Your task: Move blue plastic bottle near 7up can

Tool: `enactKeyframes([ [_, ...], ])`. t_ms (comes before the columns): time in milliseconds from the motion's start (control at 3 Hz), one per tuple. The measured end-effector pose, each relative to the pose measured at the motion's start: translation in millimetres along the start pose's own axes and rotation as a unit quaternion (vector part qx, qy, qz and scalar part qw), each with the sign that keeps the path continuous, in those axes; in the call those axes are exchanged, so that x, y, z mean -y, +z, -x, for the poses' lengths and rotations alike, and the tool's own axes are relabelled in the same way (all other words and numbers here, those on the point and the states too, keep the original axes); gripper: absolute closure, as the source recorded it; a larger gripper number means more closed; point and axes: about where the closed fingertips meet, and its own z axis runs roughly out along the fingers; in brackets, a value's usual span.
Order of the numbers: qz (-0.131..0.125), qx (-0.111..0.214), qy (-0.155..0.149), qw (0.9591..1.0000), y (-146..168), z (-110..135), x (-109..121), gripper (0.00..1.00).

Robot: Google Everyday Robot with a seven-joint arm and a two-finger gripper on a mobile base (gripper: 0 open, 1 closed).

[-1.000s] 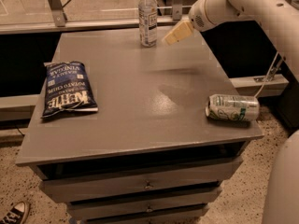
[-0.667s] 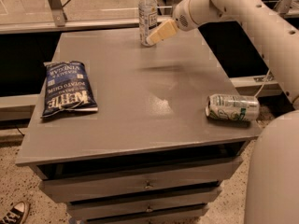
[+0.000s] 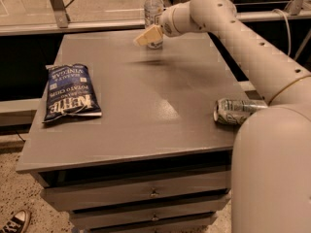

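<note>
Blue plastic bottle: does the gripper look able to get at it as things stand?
Probably yes. The gripper hangs right in front of the blue plastic bottle, upright at the far edge of the table; nothing stands between them.

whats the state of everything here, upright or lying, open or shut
blue plastic bottle: upright at the table's far edge, white cap on
7up can: lying on its side near the right edge, partly hidden by the arm
chip bag: lying flat on the left side, printed face up
drawers: shut
gripper: in front of the bottle's lower part, contact unclear
</note>
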Motion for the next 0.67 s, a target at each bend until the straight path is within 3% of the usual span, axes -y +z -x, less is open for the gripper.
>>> enactKeyframes([
  [333, -0.013, 0.015, 0.013, 0.9997, 23, 4, 10, 0.00],
  [667, -0.020, 0.026, 0.033, 0.9989, 36, 4, 17, 0.15],
])
